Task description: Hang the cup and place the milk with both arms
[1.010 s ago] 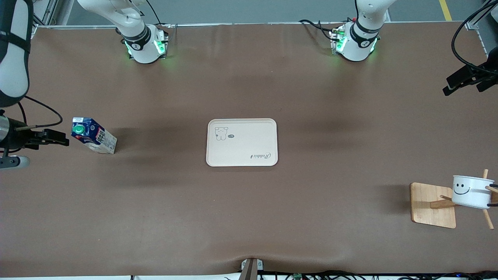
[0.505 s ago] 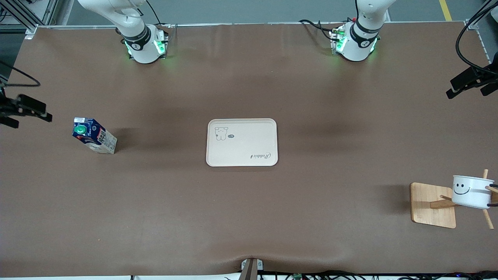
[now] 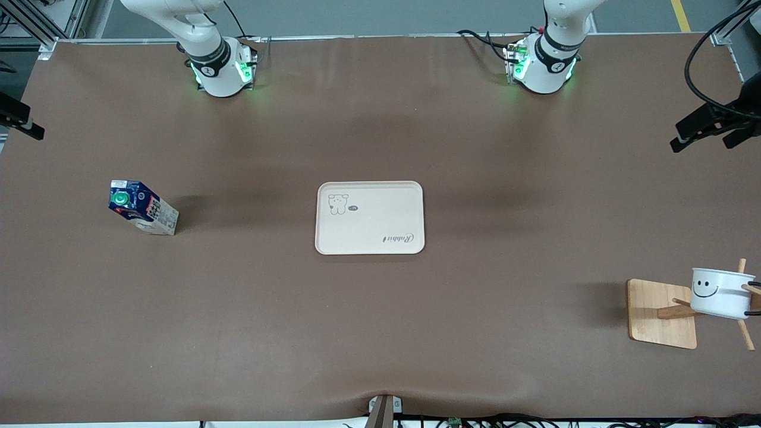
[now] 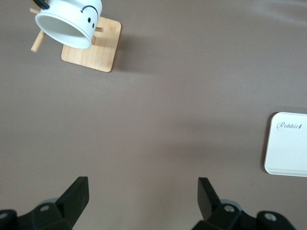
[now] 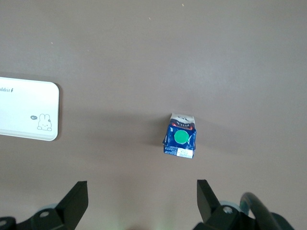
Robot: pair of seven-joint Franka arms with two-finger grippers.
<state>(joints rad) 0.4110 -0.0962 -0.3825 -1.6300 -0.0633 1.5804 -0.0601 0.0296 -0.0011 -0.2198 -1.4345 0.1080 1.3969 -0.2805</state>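
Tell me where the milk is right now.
The milk stands upright on the table toward the right arm's end, well apart from the tray at the table's middle; no tool touches it.

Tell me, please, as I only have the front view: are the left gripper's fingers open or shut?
Observer: Open. The left wrist view shows the left gripper with its fingers wide apart over bare table, holding nothing.
Operator: Thank you. Can you see into the cup?
Observer: Yes. The cup hangs on the wooden rack with its mouth toward that camera, and it looks empty.
Operator: And the right gripper?
Observer: Open too. The right gripper holds nothing, and the milk stands apart from it.
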